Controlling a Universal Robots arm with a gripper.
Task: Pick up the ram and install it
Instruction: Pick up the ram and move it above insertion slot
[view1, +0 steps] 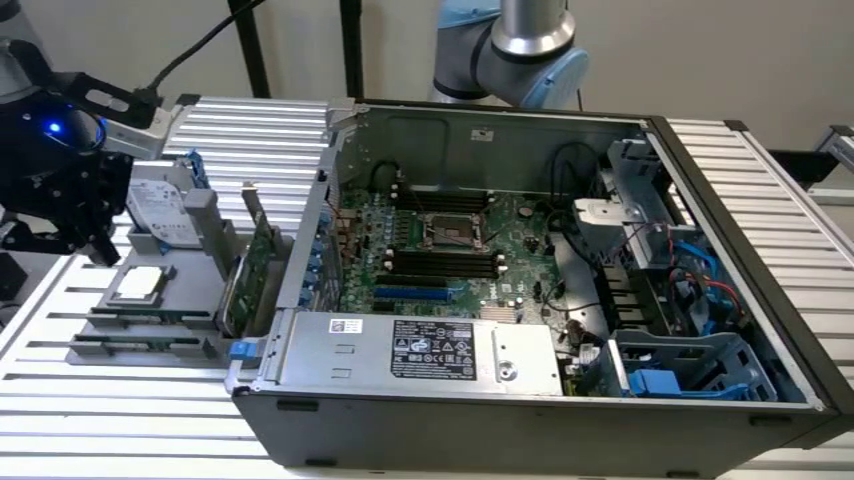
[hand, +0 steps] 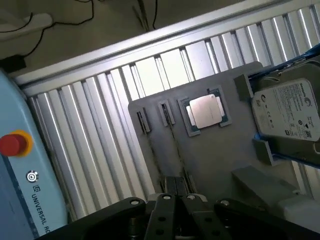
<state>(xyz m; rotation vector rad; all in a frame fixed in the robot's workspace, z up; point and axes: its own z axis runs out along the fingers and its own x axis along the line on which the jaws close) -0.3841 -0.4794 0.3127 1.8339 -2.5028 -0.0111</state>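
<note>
The ram shows as thin sticks standing on edge in the narrow holders of a grey parts tray (view1: 100, 335). In the exterior view one ram stick (view1: 144, 346) lies along the tray's front. In the wrist view a ram stick (hand: 175, 150) is a thin dark line running from its end clip toward the gripper. My black gripper (view1: 96, 250) hangs above the tray's left end. In the wrist view the gripper (hand: 176, 184) has its fingertips close together, with nothing seen held. The open computer case (view1: 534, 400) holds the motherboard with black memory slots (view1: 434, 262).
On the tray a CPU (hand: 206, 111) sits beside the holders, and a silver hard drive (hand: 287, 112) in blue rails lies past it. A green expansion card (view1: 247, 270) stands next to the case wall. A teach pendant with a red button (hand: 12, 143) lies off the slatted table.
</note>
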